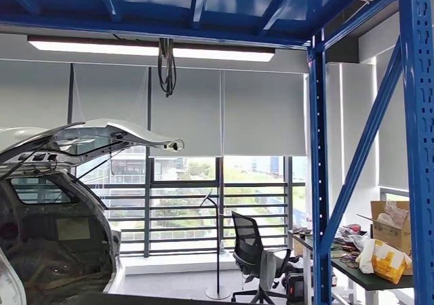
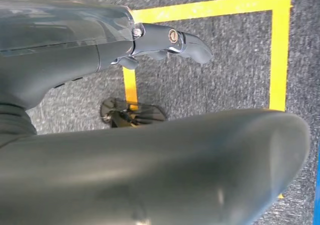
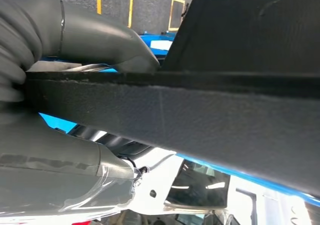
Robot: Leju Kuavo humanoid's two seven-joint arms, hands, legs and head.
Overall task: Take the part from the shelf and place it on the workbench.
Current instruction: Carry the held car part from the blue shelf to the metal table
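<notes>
The right wrist view shows the right hand (image 3: pixel 56 100) clamping one black felt-covered part (image 3: pixel 211 120) between thumb and fingers; the left wrist view shows the left hand (image 2: pixel 151 110) empty, fingers apart, over grey carpet (image 2: pixel 226 60); ahead stand one car (image 1: pixel 56 217) on the left, one office chair (image 1: pixel 253 254), and one blue shelf (image 1: pixel 320 169) on the right.
</notes>
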